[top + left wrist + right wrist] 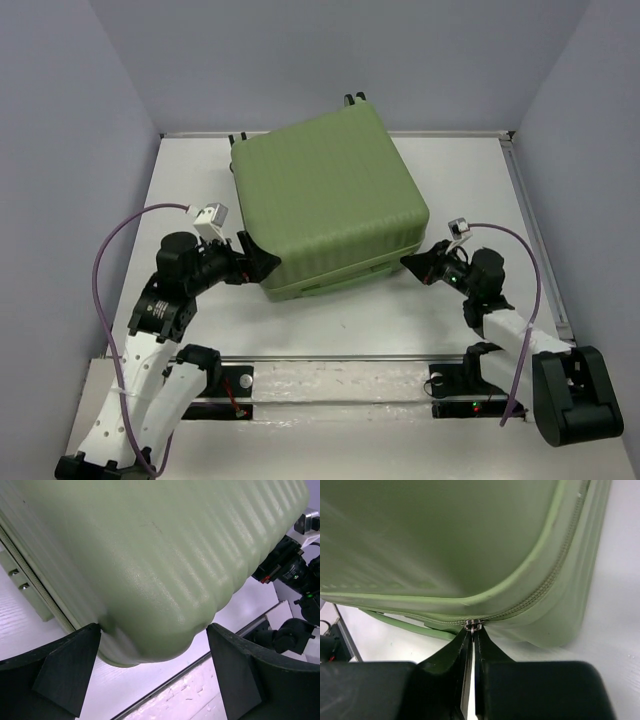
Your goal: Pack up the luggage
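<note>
The luggage (pixel 325 200) is a light green ribbed hard-shell suitcase lying flat mid-table, lid down, a narrow gap along its near edge. My left gripper (pixel 262 262) is open, its fingers (pixel 65 672) spread on either side of the suitcase's near left corner (pixel 150 645), touching or almost touching it. My right gripper (pixel 408 262) is at the near right corner, shut on the metal zipper pull (pixel 473 626) where the zipper track (pixel 540 590) curves round the corner. The lining and the contents are hidden.
The table's near edge has a metal rail (pixel 330 357) and a taped strip just behind the arm bases. Raised rims run along the right side (pixel 535 235) and the back. Black wheels (pixel 352 98) stick out at the suitcase's far edge.
</note>
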{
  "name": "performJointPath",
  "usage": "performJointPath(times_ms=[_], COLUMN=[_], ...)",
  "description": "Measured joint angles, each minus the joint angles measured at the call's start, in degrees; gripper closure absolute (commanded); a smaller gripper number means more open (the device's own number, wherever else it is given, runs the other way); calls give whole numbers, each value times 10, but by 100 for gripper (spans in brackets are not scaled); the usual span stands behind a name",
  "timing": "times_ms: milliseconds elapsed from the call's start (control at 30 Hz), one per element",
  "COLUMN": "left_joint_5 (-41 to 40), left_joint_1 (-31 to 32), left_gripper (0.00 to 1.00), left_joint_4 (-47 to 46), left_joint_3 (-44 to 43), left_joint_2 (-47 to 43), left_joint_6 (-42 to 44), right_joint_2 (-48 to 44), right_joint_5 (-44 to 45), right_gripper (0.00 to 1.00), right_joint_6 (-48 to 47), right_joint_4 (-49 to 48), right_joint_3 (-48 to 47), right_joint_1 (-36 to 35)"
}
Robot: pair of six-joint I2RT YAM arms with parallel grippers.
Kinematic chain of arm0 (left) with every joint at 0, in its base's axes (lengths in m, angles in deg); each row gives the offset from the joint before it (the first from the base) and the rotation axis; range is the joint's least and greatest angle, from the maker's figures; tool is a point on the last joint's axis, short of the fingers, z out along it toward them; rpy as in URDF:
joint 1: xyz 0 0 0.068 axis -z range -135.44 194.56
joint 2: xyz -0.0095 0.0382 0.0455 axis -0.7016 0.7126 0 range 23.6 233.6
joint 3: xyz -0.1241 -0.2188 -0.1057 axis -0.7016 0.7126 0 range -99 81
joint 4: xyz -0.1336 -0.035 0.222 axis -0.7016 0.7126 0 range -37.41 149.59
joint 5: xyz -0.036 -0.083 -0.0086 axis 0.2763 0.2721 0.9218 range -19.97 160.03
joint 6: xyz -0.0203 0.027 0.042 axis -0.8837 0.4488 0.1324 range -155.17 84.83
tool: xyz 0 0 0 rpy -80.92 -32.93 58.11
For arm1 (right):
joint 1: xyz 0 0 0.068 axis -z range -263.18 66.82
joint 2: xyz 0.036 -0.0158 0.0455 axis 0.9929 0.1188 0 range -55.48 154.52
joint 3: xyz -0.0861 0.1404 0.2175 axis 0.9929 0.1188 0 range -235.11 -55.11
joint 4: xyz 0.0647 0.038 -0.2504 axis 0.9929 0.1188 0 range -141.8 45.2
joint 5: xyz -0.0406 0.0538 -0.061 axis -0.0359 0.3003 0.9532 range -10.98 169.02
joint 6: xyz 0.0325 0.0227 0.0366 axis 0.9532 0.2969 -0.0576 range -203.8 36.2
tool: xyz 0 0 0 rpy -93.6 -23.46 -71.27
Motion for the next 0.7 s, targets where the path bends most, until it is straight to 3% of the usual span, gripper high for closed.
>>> performJointPath(times_ms=[200, 333, 533, 700], left_joint_5=[11, 17, 16, 6], left_joint_1=[-3, -7, -6, 2], left_gripper=[1, 1, 1, 1], left_joint_4=[-17, -44, -70, -94], left_joint_3=[13, 31, 46, 50], left_joint_2=[0, -3, -7, 8], left_joint_6=[-11, -34, -60, -89], right_joint_2=[-36, -75, -64, 104], right_joint_5=[7, 85, 278, 464], right_gripper=[93, 93, 93, 93], right_joint_6=[1, -3, 16, 58], right_joint_4=[20, 81, 220, 258], right_joint_3=[0, -6, -78, -214], right_joint_1=[-16, -74, -342, -569])
